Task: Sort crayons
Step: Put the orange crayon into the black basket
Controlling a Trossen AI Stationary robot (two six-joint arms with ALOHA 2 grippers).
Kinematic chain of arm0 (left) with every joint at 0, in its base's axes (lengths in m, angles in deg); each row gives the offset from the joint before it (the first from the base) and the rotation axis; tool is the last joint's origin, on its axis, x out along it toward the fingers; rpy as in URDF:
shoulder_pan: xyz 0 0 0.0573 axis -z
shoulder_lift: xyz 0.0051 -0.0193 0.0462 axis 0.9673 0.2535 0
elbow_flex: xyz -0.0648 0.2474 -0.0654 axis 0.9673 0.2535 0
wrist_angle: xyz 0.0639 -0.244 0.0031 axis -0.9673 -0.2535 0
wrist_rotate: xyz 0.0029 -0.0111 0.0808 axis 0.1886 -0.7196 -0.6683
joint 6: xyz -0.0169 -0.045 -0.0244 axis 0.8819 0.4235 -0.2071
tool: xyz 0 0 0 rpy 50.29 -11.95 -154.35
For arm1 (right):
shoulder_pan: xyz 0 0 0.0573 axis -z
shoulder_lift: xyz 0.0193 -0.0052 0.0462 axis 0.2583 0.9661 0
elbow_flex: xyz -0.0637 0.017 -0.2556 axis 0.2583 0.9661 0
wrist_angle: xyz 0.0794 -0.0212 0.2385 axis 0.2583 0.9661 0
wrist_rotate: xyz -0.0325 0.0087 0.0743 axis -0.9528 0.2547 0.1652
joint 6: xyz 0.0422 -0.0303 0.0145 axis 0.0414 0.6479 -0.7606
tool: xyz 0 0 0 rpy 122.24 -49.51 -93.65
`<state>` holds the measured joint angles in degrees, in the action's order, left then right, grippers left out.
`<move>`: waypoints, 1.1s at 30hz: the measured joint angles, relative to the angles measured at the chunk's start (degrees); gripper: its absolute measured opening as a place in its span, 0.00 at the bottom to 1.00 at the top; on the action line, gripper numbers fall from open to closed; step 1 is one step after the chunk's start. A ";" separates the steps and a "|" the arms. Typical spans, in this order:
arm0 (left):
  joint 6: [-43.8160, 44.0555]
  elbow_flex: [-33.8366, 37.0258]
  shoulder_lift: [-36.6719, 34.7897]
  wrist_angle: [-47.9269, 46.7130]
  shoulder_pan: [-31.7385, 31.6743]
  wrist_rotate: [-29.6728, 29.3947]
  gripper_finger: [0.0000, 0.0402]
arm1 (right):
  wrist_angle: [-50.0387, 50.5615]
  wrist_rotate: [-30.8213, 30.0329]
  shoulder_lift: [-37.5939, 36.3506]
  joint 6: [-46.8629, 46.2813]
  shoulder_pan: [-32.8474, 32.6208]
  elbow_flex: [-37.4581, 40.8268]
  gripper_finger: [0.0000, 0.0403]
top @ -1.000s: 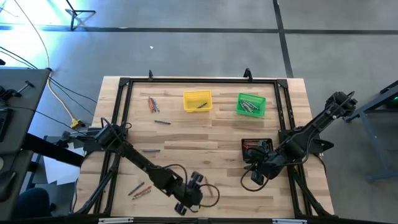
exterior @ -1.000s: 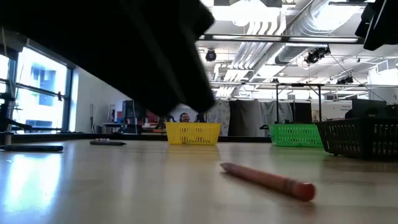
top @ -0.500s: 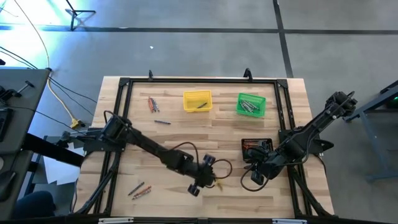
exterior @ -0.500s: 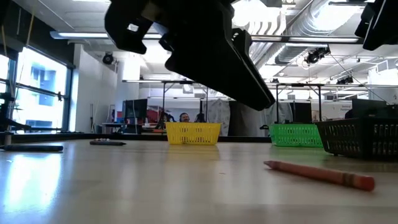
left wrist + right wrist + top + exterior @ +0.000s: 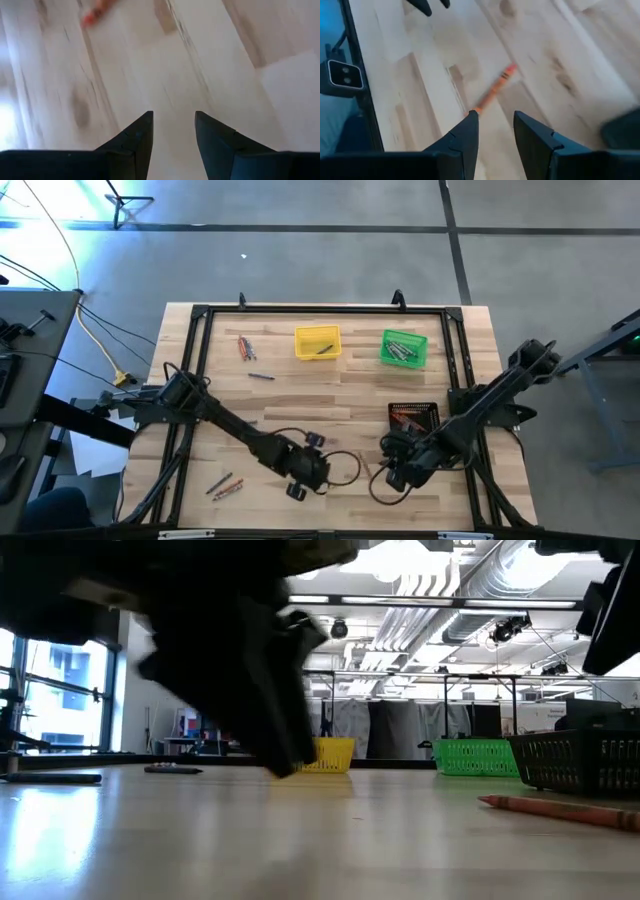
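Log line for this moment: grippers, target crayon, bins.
left gripper: open, empty, above bare table | right gripper: open, over orange crayon lying loose | black bin: beside right arm

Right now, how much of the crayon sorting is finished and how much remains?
Partly done. The green bin, yellow bin and black bin each hold crayons. Neither pincer holds anything: the right pincer is open over an orange crayon; the left pincer is open over bare wood. Loose crayons still wait on the table.
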<state>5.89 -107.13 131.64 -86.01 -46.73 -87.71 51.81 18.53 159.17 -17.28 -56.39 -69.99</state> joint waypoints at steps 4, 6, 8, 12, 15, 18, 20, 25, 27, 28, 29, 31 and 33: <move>8.96 0.00 -0.31 -3.99 2.89 -0.23 0.33 | -3.13 0.06 3.71 -2.87 0.71 0.00 0.29; 13.53 -0.01 -0.33 -5.65 4.53 -0.34 0.33 | -3.44 0.07 5.48 -6.18 1.19 0.00 0.29; 17.59 -0.01 -0.33 -6.38 6.16 -0.41 0.33 | -3.41 0.12 7.20 -8.80 1.46 0.00 0.29; 25.64 -0.01 -0.60 -11.13 9.28 -1.56 0.31 | -4.08 1.62 10.30 -11.91 2.43 0.00 0.29; 29.80 -0.03 -1.60 -14.80 11.55 -2.68 0.30 | -3.68 2.69 11.75 -13.30 3.26 0.00 0.29; 32.90 -0.01 -2.74 -17.84 13.88 -5.11 0.29 | -3.58 2.81 12.81 -14.91 3.95 0.00 0.29; 34.73 -0.01 -3.91 -18.74 15.33 -6.77 0.29 | -3.15 2.75 13.50 -15.64 4.21 0.00 0.29; 37.52 -0.01 -6.89 -18.95 18.66 -12.63 0.29 | -0.65 3.43 15.51 -16.88 4.81 -0.02 0.29; 38.40 -0.03 -8.20 -18.60 19.73 -14.95 0.29 | -0.37 4.00 15.46 -16.86 4.81 -0.03 0.29; 38.95 -0.03 -8.81 -18.83 20.34 -16.17 0.29 | -0.29 4.12 15.46 -16.81 4.81 -0.18 0.29; 39.32 -0.03 -9.30 -18.86 20.79 -17.10 0.29 | 0.15 4.12 15.41 -16.74 4.82 -0.63 0.29; 39.48 -0.03 -10.28 -18.55 21.64 -18.83 0.29 | 1.32 4.12 15.29 -15.57 4.82 -2.21 0.29; 39.43 -0.03 -11.22 -18.53 22.31 -20.09 0.29 | 3.43 4.11 15.26 -14.42 4.80 -4.34 0.29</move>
<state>45.32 -107.16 120.43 -104.54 -24.41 -107.80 55.25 22.64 174.43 -31.70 -51.59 -74.33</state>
